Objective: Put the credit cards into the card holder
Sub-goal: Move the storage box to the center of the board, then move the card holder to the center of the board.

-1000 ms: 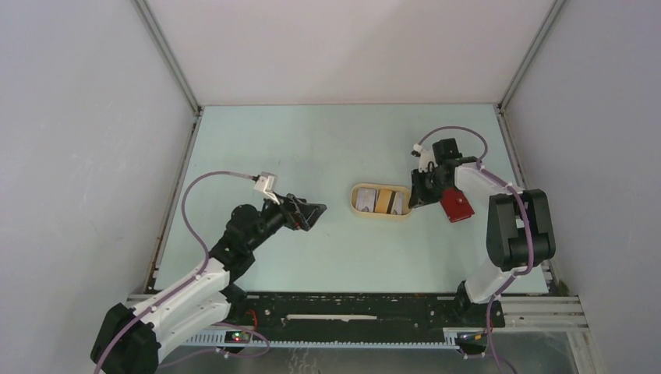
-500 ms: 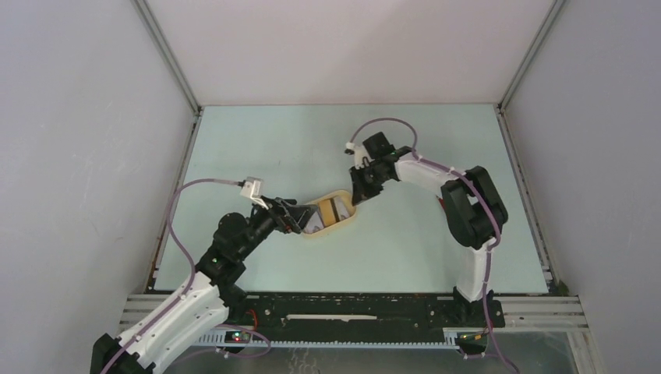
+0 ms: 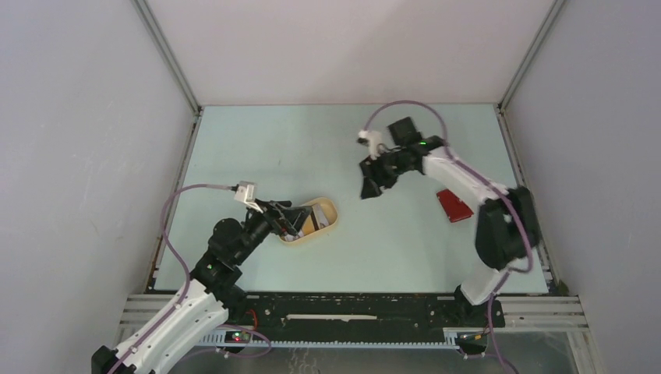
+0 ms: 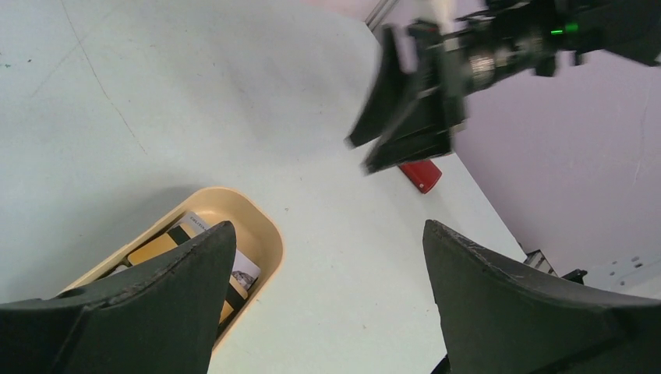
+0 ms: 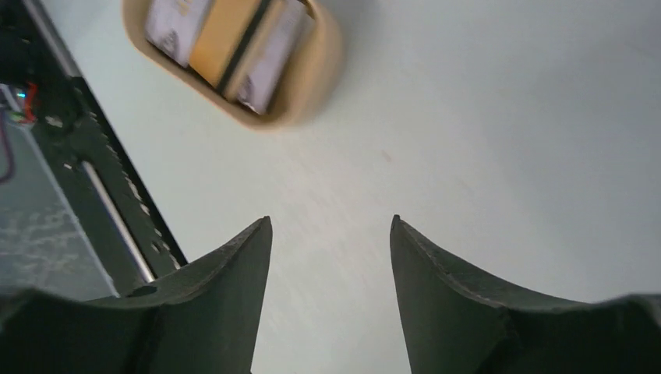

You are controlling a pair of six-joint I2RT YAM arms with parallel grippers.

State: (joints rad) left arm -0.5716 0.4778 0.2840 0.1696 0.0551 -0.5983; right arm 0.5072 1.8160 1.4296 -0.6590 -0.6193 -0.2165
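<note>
The credit cards (image 5: 226,31), two silvery-grey and one orange-gold with a dark stripe, lie in a beige oval tray (image 5: 312,86). In the top view the tray (image 3: 331,216) sits left of centre. My left gripper (image 3: 292,220) is at its left end, open wide; in the left wrist view one finger (image 4: 171,288) hangs over the cards (image 4: 243,273) and the other stands outside the tray rim (image 4: 265,226). The red card holder (image 3: 454,205) lies shut at the right, also seen small in the left wrist view (image 4: 421,174). My right gripper (image 3: 368,187) hovers between tray and holder, open and empty (image 5: 330,220).
White enclosure walls stand close on the left, back and right. The black rail (image 3: 351,308) with the arm bases runs along the near edge, a short way in front of the tray. My right arm's forearm (image 3: 460,175) passes just behind the card holder.
The tray slid left and nearer, from the table's centre to my left gripper. My right gripper went with it, then pulled back to the right and opened. My left arm drew back leftward.
</note>
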